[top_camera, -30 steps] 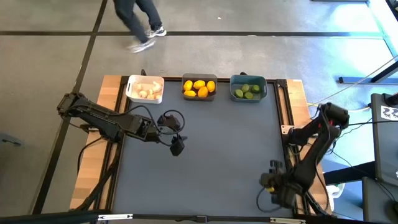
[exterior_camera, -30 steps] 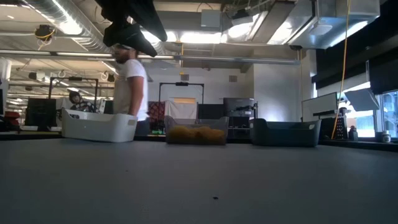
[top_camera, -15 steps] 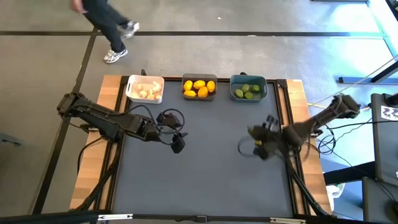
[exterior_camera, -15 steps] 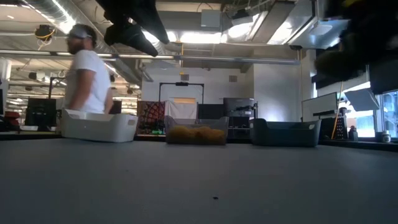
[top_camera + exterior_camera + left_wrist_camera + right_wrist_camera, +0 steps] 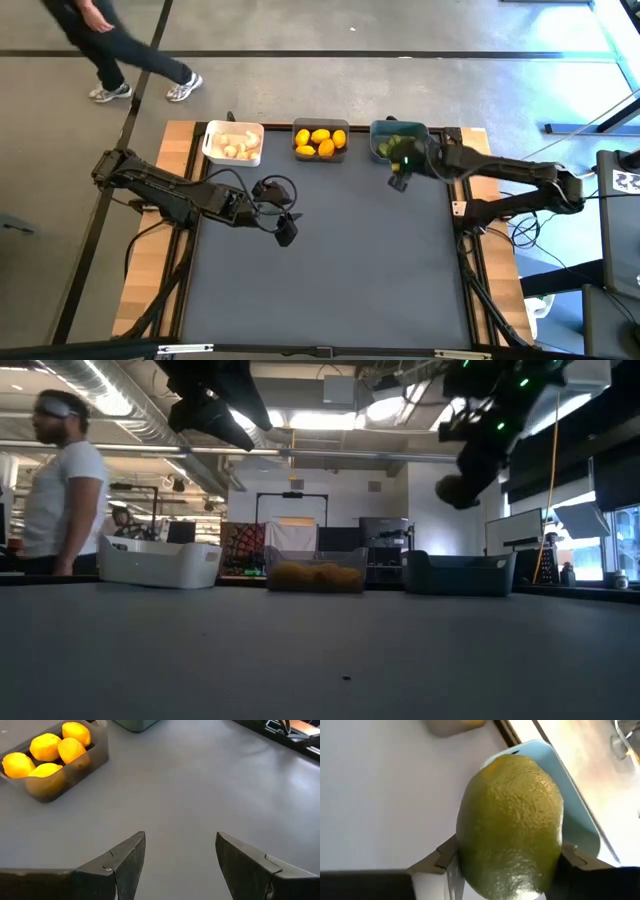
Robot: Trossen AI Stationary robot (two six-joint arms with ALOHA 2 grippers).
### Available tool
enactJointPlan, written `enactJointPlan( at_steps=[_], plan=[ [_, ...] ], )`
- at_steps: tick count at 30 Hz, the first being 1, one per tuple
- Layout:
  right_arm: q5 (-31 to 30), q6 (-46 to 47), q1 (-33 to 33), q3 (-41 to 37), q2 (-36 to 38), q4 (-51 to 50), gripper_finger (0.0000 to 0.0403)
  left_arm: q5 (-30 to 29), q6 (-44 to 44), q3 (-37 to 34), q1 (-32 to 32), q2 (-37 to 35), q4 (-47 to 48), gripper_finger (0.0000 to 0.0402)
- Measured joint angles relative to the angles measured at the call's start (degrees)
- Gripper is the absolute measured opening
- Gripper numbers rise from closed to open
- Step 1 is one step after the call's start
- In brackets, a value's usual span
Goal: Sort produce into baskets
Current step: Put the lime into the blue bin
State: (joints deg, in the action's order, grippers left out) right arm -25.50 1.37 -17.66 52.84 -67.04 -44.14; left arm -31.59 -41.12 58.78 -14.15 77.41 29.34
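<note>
Fingers of the right gripper (image 5: 401,168) pinch a lime (image 5: 510,825) at the near rim of the teal bin (image 5: 384,128), upper centre-right of the high view; its long axis runs along them. Left gripper (image 5: 285,232) hangs spread, mid-left.

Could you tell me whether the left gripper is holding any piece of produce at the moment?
No, in the left wrist view the left gripper stands open, with only bare grey table showing between its fingers.
</note>
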Motion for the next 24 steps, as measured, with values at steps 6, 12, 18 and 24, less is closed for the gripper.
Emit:
enactJointPlan(
  at_steps=[6,12,18,24],
  plan=[
    [9.37,-6.91,-15.12,0.00,-5.30,7.48,0.0205,0.00,0.85,0.00,0.00,0.00,0.00,0.0235],
    [15.75,-10.52,-24.40,0.00,-13.06,11.34,0.0195,0.00,2.71,0.00,0.33,0.00,0.00,0.0235],
    [19.13,-11.01,-26.78,0.00,-17.68,12.66,0.0229,0.00,3.60,0.00,1.60,0.00,0.00,0.0235],
    [18.65,-11.08,-26.67,0.00,-18.28,13.10,0.0291,0.16,5.60,0.00,3.43,0.00,0.00,0.0235]
  ],
)
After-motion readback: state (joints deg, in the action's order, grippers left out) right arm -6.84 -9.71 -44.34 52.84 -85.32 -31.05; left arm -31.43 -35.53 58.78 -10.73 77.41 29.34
